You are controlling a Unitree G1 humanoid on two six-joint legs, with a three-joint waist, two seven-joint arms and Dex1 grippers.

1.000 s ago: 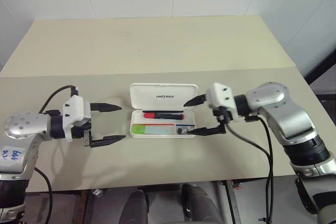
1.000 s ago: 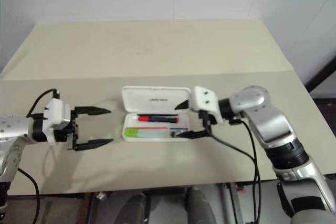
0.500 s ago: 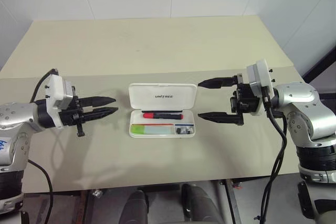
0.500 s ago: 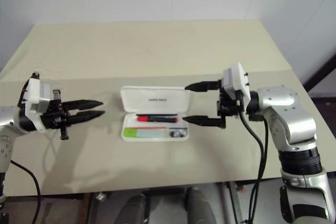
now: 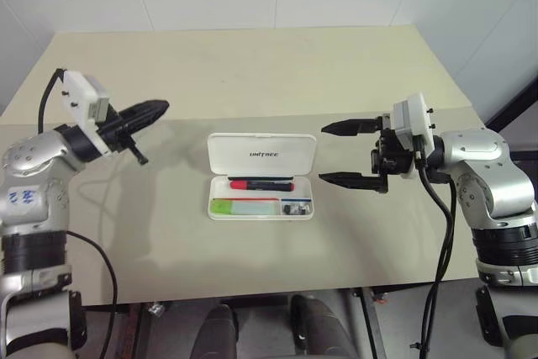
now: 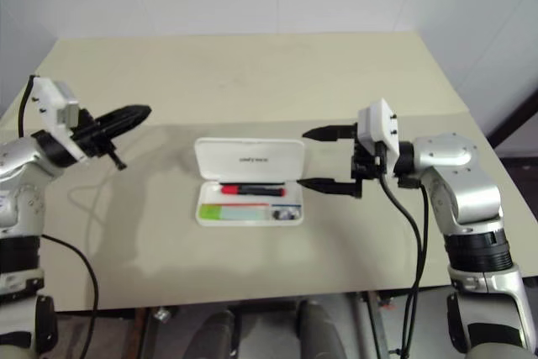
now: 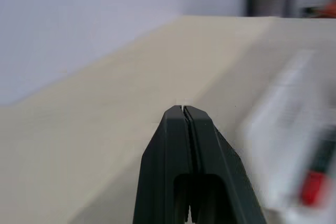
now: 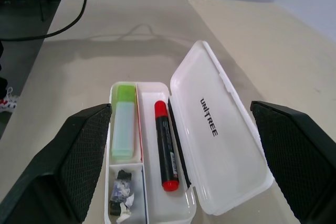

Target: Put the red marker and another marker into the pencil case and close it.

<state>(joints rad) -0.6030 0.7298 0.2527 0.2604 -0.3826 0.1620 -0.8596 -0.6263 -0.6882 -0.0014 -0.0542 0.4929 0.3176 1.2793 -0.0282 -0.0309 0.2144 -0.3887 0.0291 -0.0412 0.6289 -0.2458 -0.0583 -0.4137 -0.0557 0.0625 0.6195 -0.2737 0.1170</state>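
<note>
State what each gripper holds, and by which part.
Nothing is held. The left gripper is shut on air; the right gripper is open, beside the pencil case.

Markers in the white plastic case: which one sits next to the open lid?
The slim red-capped marker with the black barrel; it lies in the compartment against the hinged lid. The thick green-capped, mint-bodied marker lies in the compartment on the side away from the lid.
</note>
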